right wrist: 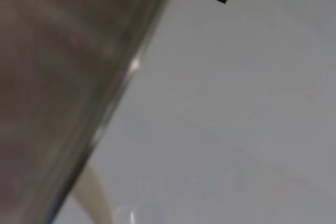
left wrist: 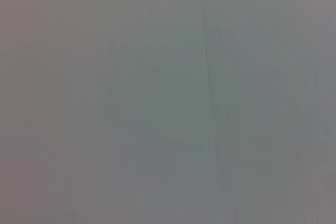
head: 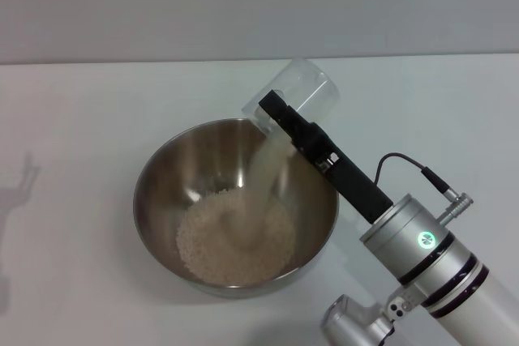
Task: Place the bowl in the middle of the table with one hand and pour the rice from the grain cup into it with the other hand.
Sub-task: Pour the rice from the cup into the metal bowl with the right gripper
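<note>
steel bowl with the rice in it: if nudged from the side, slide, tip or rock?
Probably slides: the bowl looks smooth, on a plain table. Tipping seems unlikely, since it is wide and the rice pile sits low inside. Its curved walls hint at a small base, so some rocking is possible.

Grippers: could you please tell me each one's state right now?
Right gripper: shut on the grain cup, pouring rice into the bowl.
Left gripper: not in view.

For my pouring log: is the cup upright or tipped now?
Tipped. The right gripper holds the cup tilted above the bowl; rice streams down.
</note>
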{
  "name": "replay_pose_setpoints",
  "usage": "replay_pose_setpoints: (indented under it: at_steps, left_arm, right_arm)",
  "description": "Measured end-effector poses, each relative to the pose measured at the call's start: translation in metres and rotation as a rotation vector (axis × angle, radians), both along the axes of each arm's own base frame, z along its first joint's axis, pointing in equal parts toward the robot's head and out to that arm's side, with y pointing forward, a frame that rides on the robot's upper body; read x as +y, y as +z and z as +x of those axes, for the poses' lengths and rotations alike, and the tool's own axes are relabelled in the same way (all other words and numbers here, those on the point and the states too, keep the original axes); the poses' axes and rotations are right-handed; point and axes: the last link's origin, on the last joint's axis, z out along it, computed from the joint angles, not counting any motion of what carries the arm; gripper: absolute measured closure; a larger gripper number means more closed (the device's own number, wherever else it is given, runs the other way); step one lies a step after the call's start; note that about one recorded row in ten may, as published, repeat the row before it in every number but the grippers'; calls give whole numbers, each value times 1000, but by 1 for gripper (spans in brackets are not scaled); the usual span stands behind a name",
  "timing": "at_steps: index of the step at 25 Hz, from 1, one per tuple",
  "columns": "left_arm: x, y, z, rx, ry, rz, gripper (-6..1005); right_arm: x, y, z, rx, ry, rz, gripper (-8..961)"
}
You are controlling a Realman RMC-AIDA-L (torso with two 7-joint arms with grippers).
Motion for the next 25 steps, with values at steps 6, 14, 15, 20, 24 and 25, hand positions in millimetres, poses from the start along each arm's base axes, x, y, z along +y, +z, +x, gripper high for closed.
replay_pose_setpoints:
  at_steps: [6, 14, 15, 20, 24, 25]
  left_arm:
    - [0, -1, 1, 0, -4, -7, 130]
    - [-1, -2, 0, 1, -3, -9, 130]
    - [-2, -2, 0, 1, -3, -10, 130]
    - [-3, -2, 0, 1, -1, -11, 130]
    - [-2, -2, 0, 1, -2, -11, 130]
    - [-2, -2, 0, 1, -2, -11, 130]
  right_arm:
    - [-2, -2, -1, -56, 23, 42, 942]
    - [-3, -6, 0, -137, 44, 73, 943]
    - [-3, -8, 1, -174, 53, 89, 943]
    - [-3, -10, 1, -213, 65, 106, 943]
    - [-3, -11, 0, -218, 73, 103, 943]
    - [-3, -11, -2, -201, 69, 97, 943]
